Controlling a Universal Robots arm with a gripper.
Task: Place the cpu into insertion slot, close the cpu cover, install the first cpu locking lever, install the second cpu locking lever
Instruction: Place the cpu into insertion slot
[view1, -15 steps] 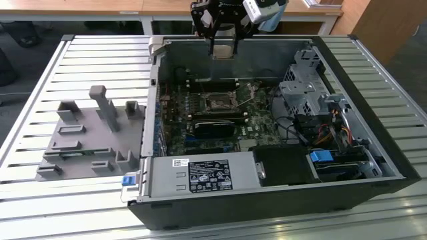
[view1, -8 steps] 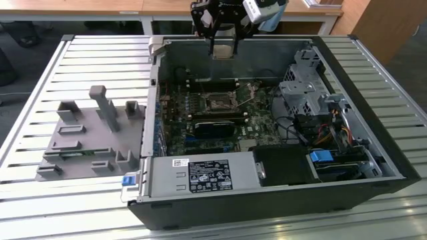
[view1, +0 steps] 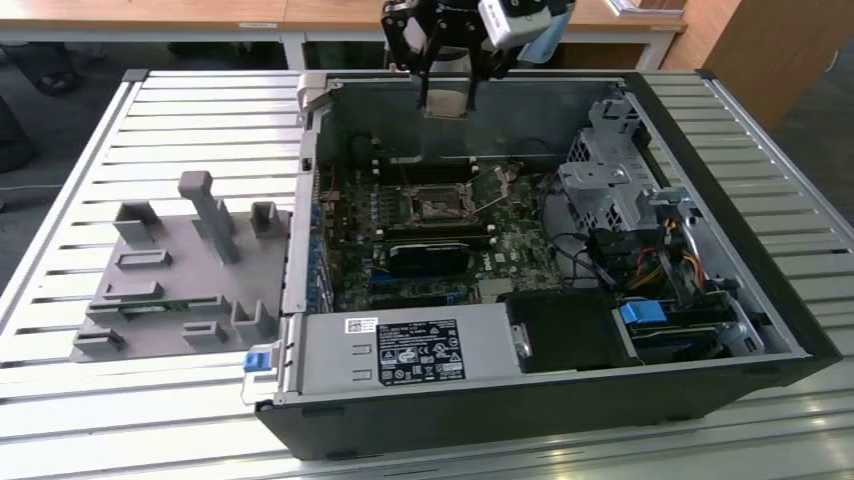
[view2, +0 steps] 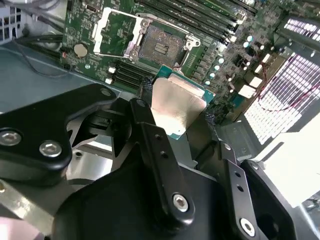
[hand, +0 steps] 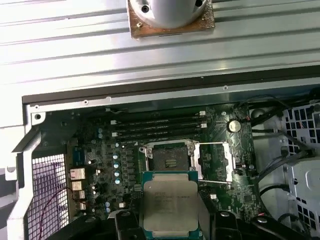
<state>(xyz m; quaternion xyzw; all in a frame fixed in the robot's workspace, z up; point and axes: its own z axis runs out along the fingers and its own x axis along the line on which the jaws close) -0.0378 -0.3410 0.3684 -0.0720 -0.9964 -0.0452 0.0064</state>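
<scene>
My gripper (view1: 447, 103) hangs above the board in the open computer case, shut on the cpu (view1: 447, 98). In both wrist views the cpu (view2: 177, 105) (hand: 169, 204) is a silvery square chip clamped by its edges between the two black fingers (view2: 146, 131). The insertion slot (view1: 434, 207) (view2: 159, 46) (hand: 170, 160) is a dark square socket on the green board, bare and some way below the chip. The cpu cover (view2: 117, 31) (hand: 214, 161), a silver frame with a square window, is flipped open beside the slot.
The case (view1: 787, 330) lies open on a slatted metal table. A grey fixture block (view1: 174, 270) sits at the exterior view's left. Inside the case are a power supply (view1: 400, 352), a long black module (view1: 430, 250), a drive cage (view1: 607, 185) and cables (view1: 654, 265).
</scene>
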